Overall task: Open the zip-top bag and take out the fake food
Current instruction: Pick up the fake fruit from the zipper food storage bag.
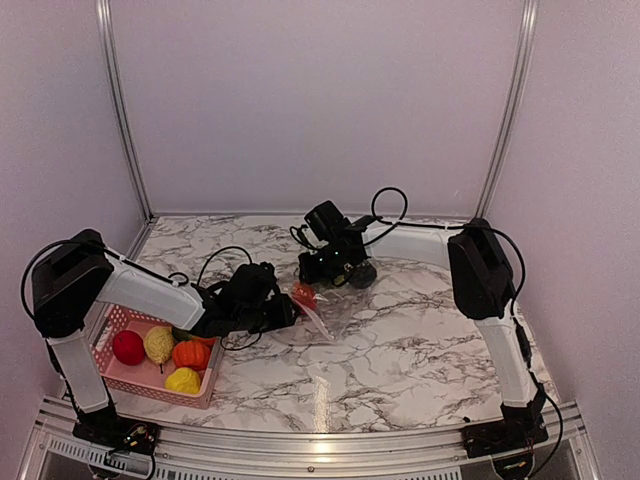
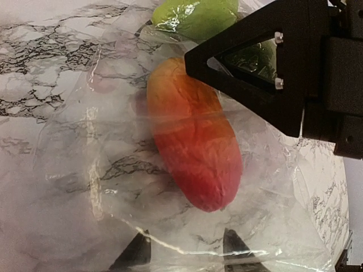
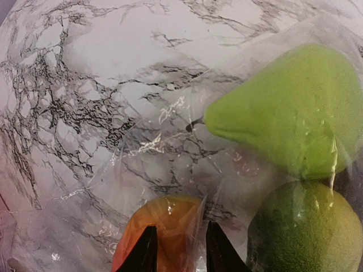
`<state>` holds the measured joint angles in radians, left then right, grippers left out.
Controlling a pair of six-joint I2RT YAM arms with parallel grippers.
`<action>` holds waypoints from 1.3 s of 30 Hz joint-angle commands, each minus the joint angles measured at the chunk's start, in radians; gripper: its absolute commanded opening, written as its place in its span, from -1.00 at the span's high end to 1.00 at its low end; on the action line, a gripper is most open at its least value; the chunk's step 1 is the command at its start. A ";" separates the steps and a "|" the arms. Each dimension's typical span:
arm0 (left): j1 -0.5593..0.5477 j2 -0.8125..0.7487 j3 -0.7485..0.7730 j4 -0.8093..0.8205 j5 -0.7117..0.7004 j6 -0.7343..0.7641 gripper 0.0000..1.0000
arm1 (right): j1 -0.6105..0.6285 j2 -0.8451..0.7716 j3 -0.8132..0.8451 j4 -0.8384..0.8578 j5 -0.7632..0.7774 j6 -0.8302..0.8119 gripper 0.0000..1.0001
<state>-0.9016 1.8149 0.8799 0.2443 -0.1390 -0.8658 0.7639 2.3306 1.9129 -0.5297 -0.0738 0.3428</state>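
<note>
From above, the left gripper (image 1: 285,312) and the right gripper (image 1: 338,272) meet near the middle of the marble table (image 1: 430,350). The zip-top bag (image 1: 335,322) lies flat there, just beside both. A red-orange piece (image 1: 303,295) of fake food shows at the bag's left end. At the table's left edge, a pink basket (image 1: 140,388) holds 5 pieces: a red apple (image 1: 127,347), a yellow pear (image 1: 158,343), an orange pumpkin (image 1: 190,354), a yellow lemon (image 1: 183,380) and a partly hidden green piece.

In the left wrist view, the left gripper (image 2: 186,250) has its fingers well apart, gripping nothing, with clear film lying across the tips. The red-orange piece (image 2: 193,153) lies inside the bag just ahead, and a green piece (image 2: 195,17) beyond it. The right gripper's black finger (image 2: 283,85) hangs over the bag at upper right.

In the right wrist view, the right gripper (image 3: 180,246) shows a narrow gap between its fingers, with crinkled film in it. To the right, 2 green pieces sit under the plastic: a pear shape (image 3: 295,113) and a round one (image 3: 306,232).
</note>
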 commanded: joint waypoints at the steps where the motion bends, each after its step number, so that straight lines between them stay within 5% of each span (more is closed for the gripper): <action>1: -0.002 0.034 0.049 -0.008 -0.009 0.030 0.08 | -0.002 0.020 0.021 -0.001 -0.009 0.014 0.46; 19: -0.005 0.080 0.114 -0.034 -0.051 0.034 -0.41 | 0.000 -0.100 -0.192 0.134 -0.181 0.131 0.56; 33: -0.006 0.097 0.126 -0.037 -0.030 0.044 -0.45 | -0.012 -0.270 -0.323 0.138 -0.090 0.114 0.09; 39: -0.008 0.097 0.124 -0.029 -0.023 0.045 -0.46 | -0.012 -0.336 -0.419 0.154 -0.060 0.118 0.25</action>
<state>-0.9054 1.8866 0.9852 0.2203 -0.1658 -0.8429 0.7544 2.0357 1.5372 -0.3889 -0.1696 0.4606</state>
